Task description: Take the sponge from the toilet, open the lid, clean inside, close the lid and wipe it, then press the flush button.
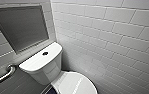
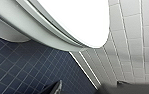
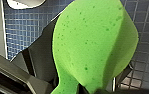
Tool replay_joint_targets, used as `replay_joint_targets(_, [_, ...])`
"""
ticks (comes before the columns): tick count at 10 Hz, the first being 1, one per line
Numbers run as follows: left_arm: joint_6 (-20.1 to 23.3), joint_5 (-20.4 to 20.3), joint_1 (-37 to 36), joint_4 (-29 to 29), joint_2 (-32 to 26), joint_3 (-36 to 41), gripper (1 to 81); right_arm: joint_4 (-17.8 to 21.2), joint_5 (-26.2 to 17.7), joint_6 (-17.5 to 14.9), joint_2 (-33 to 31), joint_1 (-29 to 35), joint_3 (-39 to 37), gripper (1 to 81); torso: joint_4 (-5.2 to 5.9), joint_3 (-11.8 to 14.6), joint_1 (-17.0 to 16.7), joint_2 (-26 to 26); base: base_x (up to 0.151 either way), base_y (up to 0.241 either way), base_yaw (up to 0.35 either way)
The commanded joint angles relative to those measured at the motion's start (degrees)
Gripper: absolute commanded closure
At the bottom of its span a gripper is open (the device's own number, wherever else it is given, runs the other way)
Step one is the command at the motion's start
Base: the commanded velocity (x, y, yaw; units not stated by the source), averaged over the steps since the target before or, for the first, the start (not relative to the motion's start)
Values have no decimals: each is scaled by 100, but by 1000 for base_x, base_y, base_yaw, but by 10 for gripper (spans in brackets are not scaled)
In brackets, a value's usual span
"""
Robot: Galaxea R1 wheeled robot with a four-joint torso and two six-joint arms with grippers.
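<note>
1. White tiled walls [image 1: 110, 37] meet in a corner. A grey framed panel [image 1: 22, 26] hangs on the left-hand wall, and what it is made of is hard to make out.
2. A metal grab bar [image 1: 5, 75] runs below the panel and is cut off at the head view's left edge.
3. The toilet [image 1: 43, 63] stands in the corner with its tank against the wall. The flush button [image 1: 45, 53] is a dark dot in the middle of the tank top.
4. The lid [image 1: 75, 83] is down over the bowl. Its front part is cut off at the lower edge of the head view.
5. The floor [image 2: 20, 67] is dark blue tile. In the left wrist view it lies beneath the overhanging white rim of the bowl.
6. The left gripper [image 2: 90, 89] shows as two dark, blurred shapes at the edge of that view, near the floor beside the bowl. It is fully open.
7. The sponge [image 3: 92, 42] is bright green and speckled, and it is bent into a curve. It sits in the right gripper [image 3: 85, 83], above the blue floor and away from the toilet.
8. The dark fingers [image 3: 40, 57] are closed on the sponge's narrow end. The sponge hides their tips.
</note>
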Motion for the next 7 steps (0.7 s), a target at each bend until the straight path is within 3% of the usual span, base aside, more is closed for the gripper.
replay_joint_targets(1, [-535,106,-574,-102,184,-237,10,-112,-363,-1,-192,67,57,811,0,0,0,0,0,0,0])
replay_joint_targets(5, [-1450,-316,-758,-102,403,-475,10,-103,-363,35,-130,32,-21,811,0,0,0,0,0,0,0])
replay_joint_targets(7, [-1468,-403,-847,-102,421,-510,10,-103,-363,35,-139,23,-22,811,0,0,2,0,0,0,0])
